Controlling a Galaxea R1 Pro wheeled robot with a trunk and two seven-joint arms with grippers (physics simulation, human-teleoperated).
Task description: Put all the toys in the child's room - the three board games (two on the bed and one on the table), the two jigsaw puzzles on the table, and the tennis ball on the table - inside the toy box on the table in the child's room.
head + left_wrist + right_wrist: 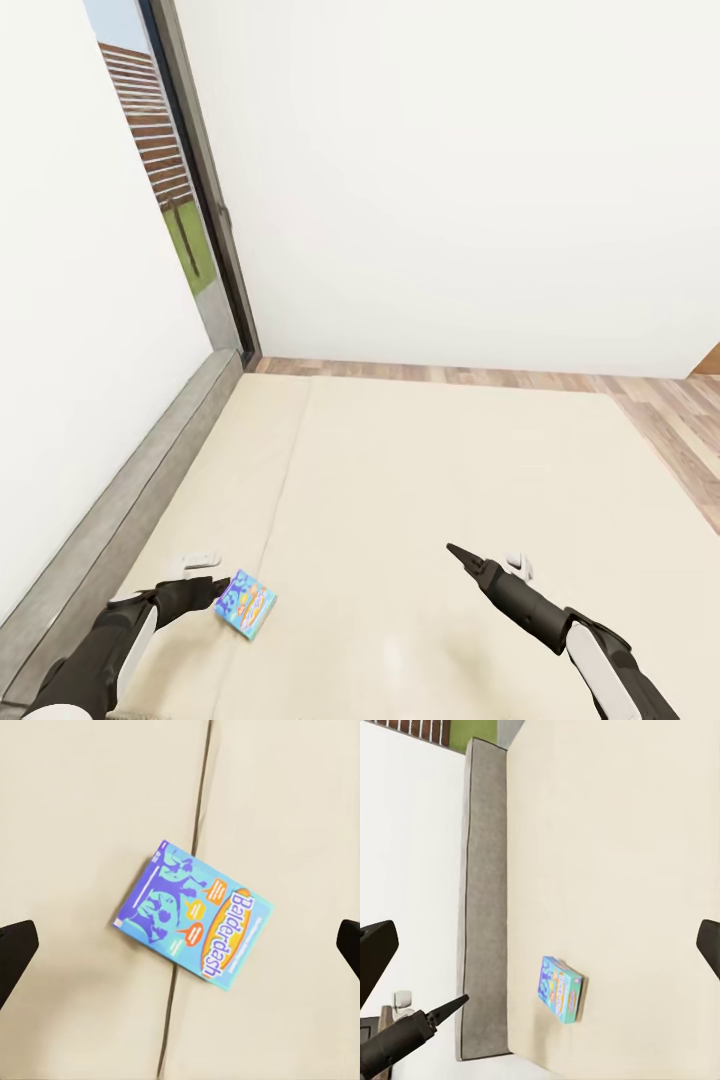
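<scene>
Directly below my wide-open, empty left pincer (180,945), the Balderdash box (193,916) straddles the mattress seam (201,810); bare bed (450,480) stretches right.

Both dark arms reach forward and low, the left arm (120,630) bent inward with its claw (180,945) spread wide, fingertips at opposite edges of the left wrist view, while the right claw (462,556) points ahead, its jaws likewise wide apart.
</scene>
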